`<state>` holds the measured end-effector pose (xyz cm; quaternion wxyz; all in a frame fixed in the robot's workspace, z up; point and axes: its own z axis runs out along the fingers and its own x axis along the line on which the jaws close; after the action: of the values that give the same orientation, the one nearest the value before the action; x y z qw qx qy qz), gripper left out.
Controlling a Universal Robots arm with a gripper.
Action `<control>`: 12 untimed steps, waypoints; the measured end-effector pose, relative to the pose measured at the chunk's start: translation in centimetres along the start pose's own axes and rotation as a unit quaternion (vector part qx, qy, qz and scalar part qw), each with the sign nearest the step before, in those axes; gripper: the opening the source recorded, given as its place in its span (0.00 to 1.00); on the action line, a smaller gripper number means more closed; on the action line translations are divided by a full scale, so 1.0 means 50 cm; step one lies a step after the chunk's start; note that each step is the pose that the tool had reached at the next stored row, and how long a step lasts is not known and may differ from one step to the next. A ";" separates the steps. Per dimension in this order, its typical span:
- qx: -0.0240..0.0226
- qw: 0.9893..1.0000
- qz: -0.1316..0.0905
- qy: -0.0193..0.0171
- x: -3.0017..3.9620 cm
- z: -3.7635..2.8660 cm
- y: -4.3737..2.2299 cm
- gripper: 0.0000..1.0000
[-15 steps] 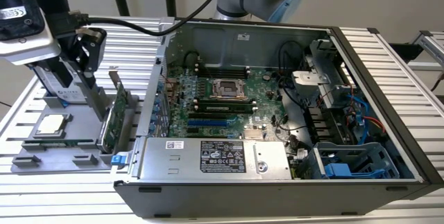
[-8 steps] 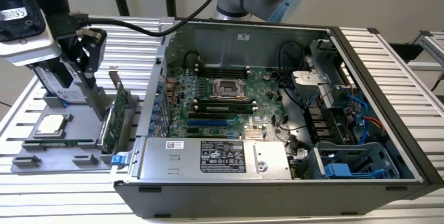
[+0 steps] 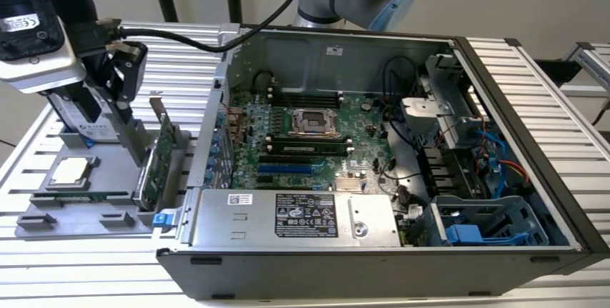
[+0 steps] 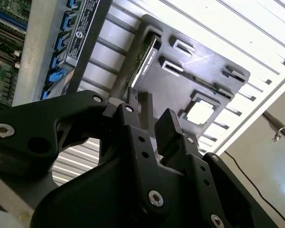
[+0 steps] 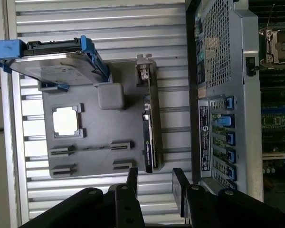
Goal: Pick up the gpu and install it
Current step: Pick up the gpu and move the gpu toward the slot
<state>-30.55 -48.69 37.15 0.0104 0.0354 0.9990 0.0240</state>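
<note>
— So, where does everything stand? Biggest things first, please.

— The biggest is the open computer case point(image 3: 381, 265), lying on its side with the green main board point(image 3: 315, 143) facing up inside. Just beside it, on the exterior view's left, sits a grey tray point(image 3: 57, 211). A hard drive point(image 5: 52, 64) in a blue frame stands at one end of this tray.

— And the gpu?

— The gpu point(image 5: 149, 128) stands on its thin edge in a groove of the tray, on the side nearest the case wall. It is not installed and nothing holds it.

— What about the gripper?

— The gripper point(image 5: 156, 183) hangs over the tray, its two fingers point(image 5: 180, 183) spread apart with nothing between them. In the first wrist view the long axis of the gpu runs straight away from the fingers, in line with their gap. So I judge the gpu lies ahead of the hand and is not yet inside the gap.

— Do the cameras agree?

— They add to each other. The exterior view shows the gripper up above the tray, near the hard drive, with the gpu on the case side of it. This height is hard to judge from the wrist views. Both wrist views give the narrow edge of the gpu, and also the small square chip point(image 5: 65, 119) lying flat in its pocket.
</note>
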 end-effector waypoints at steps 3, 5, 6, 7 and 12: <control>0.000 1.000 0.000 0.000 0.000 0.002 0.000 1.00; 0.000 1.000 0.000 0.000 0.000 0.004 0.000 1.00; 0.000 1.000 0.000 0.000 0.000 0.004 0.000 1.00; 0.000 1.000 0.000 0.000 0.000 0.005 0.000 1.00; 0.000 1.000 0.000 0.000 0.000 0.010 0.000 1.00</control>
<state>-30.55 -48.69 36.67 0.0103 0.0354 0.9990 0.0240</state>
